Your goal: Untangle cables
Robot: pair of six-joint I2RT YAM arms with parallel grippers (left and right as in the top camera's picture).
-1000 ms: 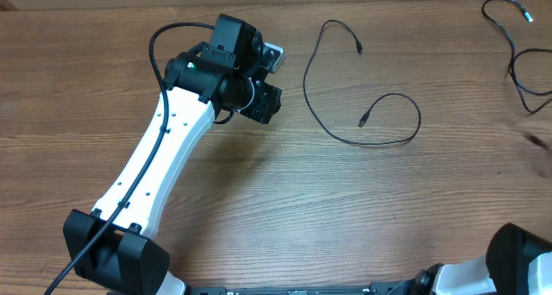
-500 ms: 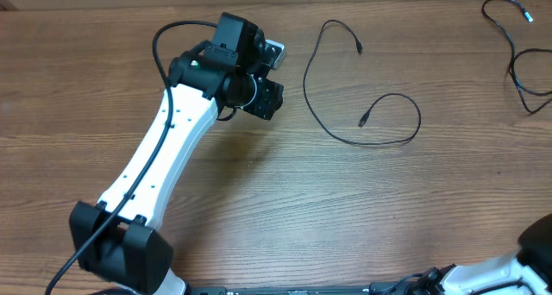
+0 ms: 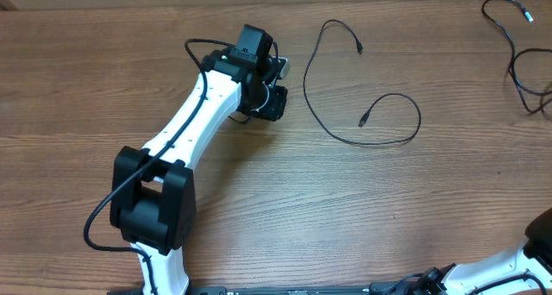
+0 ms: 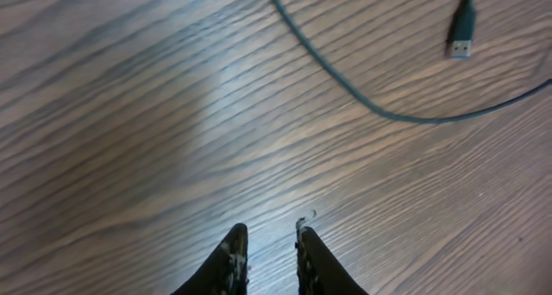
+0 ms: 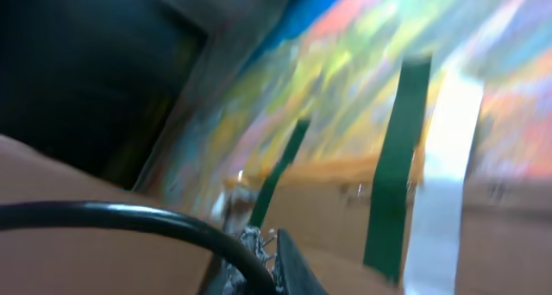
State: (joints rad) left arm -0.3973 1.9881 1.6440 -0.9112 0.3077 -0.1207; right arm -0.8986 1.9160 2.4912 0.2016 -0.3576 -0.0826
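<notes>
Cable [image 4: 414,120] is lying limp and light on table [image 3: 259,200]; left pincer [image 4: 269,247], narrowly parted and empty, is hovering near its mid-strand, probably the safest pinch point.

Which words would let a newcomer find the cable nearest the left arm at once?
On the wooden table, find the white left arm reaching toward the far edge. Just right of its tip lies one thin black cable, curved in an open loop with both small plugs showing. Unlike the cables at the far right edge, it lies alone and whole in view.
</notes>
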